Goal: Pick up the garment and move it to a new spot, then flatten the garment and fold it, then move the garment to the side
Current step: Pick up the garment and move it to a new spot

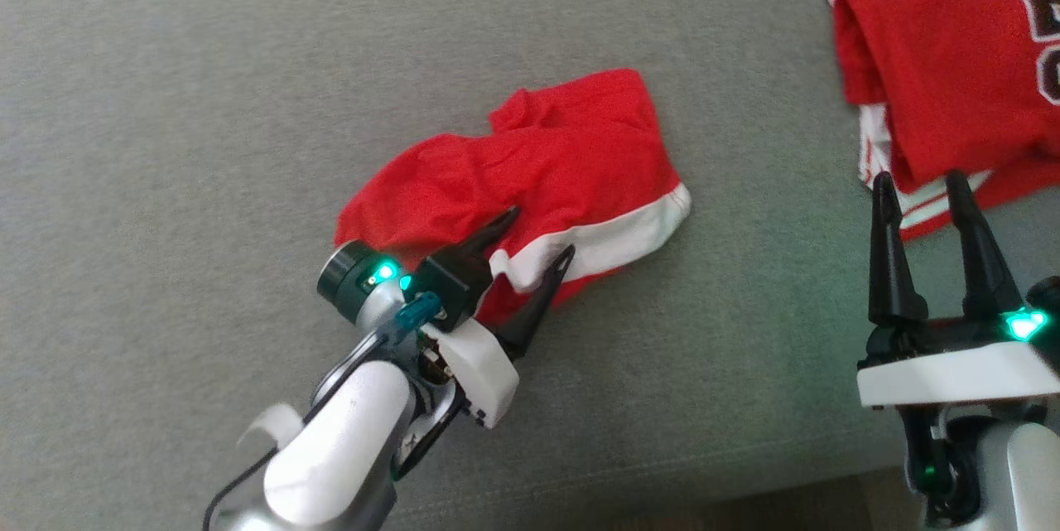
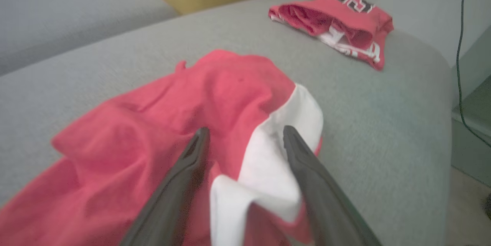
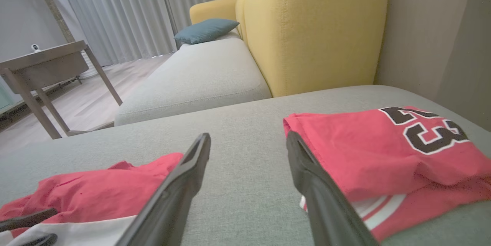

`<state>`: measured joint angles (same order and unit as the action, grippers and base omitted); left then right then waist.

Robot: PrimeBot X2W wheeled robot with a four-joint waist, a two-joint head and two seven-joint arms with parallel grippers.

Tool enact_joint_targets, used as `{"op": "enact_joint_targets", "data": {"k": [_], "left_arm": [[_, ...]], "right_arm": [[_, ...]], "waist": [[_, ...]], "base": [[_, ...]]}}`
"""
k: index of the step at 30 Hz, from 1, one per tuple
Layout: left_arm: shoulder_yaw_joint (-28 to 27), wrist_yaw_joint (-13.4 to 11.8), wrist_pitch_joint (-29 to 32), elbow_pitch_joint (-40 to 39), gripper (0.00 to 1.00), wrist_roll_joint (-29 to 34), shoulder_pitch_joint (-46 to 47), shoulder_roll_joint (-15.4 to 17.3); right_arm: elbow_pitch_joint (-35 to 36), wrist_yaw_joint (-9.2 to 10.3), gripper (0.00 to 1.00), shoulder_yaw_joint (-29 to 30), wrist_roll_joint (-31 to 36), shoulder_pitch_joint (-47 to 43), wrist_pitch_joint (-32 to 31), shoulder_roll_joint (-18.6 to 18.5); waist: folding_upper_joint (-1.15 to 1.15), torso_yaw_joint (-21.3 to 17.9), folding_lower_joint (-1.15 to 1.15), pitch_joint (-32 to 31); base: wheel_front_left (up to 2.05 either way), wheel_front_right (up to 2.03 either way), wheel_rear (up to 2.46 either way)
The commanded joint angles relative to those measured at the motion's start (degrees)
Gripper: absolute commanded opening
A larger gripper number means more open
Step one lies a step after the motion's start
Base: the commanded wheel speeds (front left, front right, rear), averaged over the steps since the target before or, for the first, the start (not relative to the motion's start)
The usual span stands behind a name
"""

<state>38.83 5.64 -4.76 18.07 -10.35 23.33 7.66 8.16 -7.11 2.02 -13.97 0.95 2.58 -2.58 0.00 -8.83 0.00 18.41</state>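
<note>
Lying on couch: one crumpled garment, one folded jersey.

A grey seat spreads across the head view. A folded jersey, red with dark numbers and white stripes, lies on it at the upper right. In the right wrist view a yellow backrest stands at upper centre, with a teal pillow to its left, curtains at the top left and a wooden table at the left. A black cable hangs near the left wrist view's right edge.
</note>
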Motion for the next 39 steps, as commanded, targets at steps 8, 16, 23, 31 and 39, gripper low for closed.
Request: {"op": "enact_joint_targets", "data": {"k": [8, 16, 23, 31, 39], "left_arm": [[-6.9, -5.8, -8.6, -11.7, 1.0, -2.4, -3.6, 0.2], [-17.8, -12.3, -10.1, -14.1, 1.0, -5.2, -7.9, 2.6], [-25.8, -13.2, -10.2, -14.8, 1.0, -6.4, -12.9, 4.8], [-26.2, -11.6, -10.2, -14.4, 1.0, -5.8, -17.5, 5.6], [-25.1, -11.2, -10.2, -14.5, 1.0, -5.7, -20.2, 6.1]], "right_arm": [[2.6, -0.37, 1.0, -1.3, 2.1, 1.1, -1.5, -0.3], [3.7, -0.37, 1.0, -1.2, 3.1, -0.1, -3.4, -0.3], [4.0, -0.37, 1.0, -0.9, 3.3, -1.7, -4.4, -0.3], [3.8, -0.37, 1.0, -1.1, 3.6, -4.2, -5.6, -0.3], [4.0, -0.37, 1.0, -0.5, 3.2, -6.6, -6.2, -0.3]], "waist": [[0.0, 6.4, 0.0, -4.6], [0.0, 9.1, 0.0, -7.5], [0.0, 10.2, 0.0, -10.0], [0.0, 9.5, 0.0, -12.9], [0.0, 9.0, 0.0, -14.9]], "base": [[0.0, 0.0, 0.0], [0.0, 0.0, 0.0], [0.0, 0.0, 0.0], [0.0, 0.0, 0.0], [0.0, 0.0, 0.0]]}}
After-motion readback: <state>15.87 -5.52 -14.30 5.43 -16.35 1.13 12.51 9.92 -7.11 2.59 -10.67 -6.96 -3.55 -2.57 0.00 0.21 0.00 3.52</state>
